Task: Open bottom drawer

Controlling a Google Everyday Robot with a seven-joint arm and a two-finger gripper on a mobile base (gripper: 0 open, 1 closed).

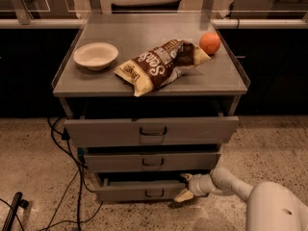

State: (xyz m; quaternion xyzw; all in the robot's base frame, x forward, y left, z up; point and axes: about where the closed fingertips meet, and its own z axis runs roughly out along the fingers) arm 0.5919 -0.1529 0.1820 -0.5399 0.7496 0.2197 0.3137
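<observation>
The bottom drawer is the lowest and narrowest of three grey drawer fronts, with a small dark loop handle at its centre. It stands slightly pulled out, with a dark gap above it. My gripper reaches in from the lower right on a white arm and sits at the drawer's right end, one finger at the top edge and one lower by the front. It is to the right of the handle, not on it.
The middle drawer and the widest top drawer stick out above. On the cabinet top lie a white bowl, a brown snack bag and an orange. Black cables trail on the floor at left.
</observation>
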